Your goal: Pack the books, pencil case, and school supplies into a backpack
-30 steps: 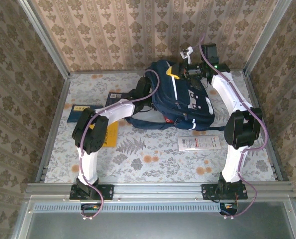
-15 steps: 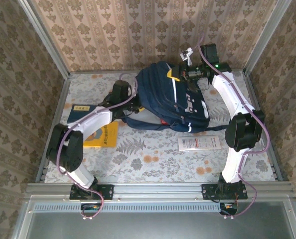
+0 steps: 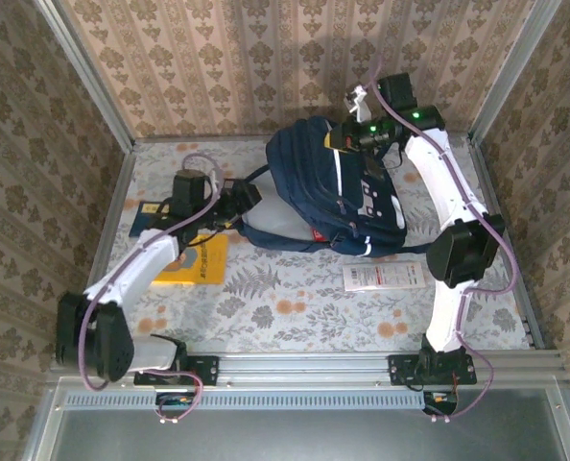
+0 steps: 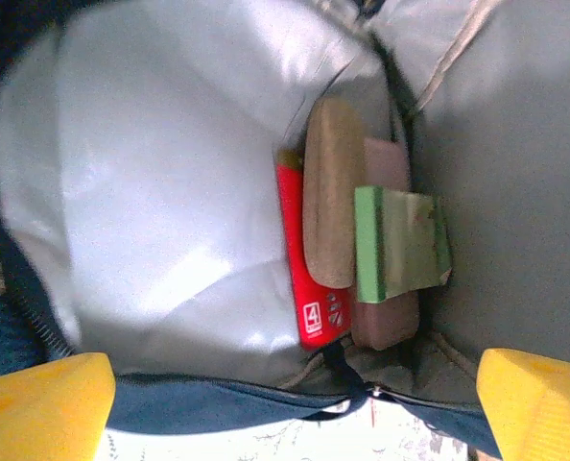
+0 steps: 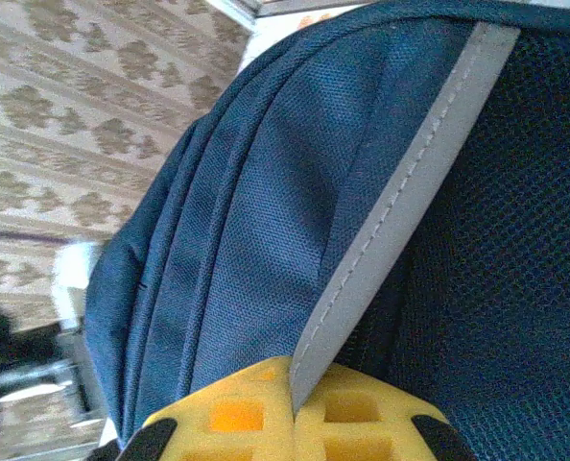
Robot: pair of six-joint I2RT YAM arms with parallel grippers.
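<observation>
The navy backpack (image 3: 309,178) lay far and central on the worktop (image 3: 295,317), its mouth facing left. The left gripper (image 3: 239,200) hung just outside that mouth, jaws wide and holding nothing. Inside, against the grey lining, stood a red packet (image 4: 309,259), a tan oblong item (image 4: 328,192), a pink slab (image 4: 386,317) and a pale green pad (image 4: 400,240). The right gripper (image 5: 295,418) pinched a grey stripe (image 5: 410,192) at the backpack's far top. The left arm partly covered an orange-yellow book (image 3: 201,261) and hid most of a blue book (image 3: 149,219). A white packet (image 3: 383,277) lay near-right.
</observation>
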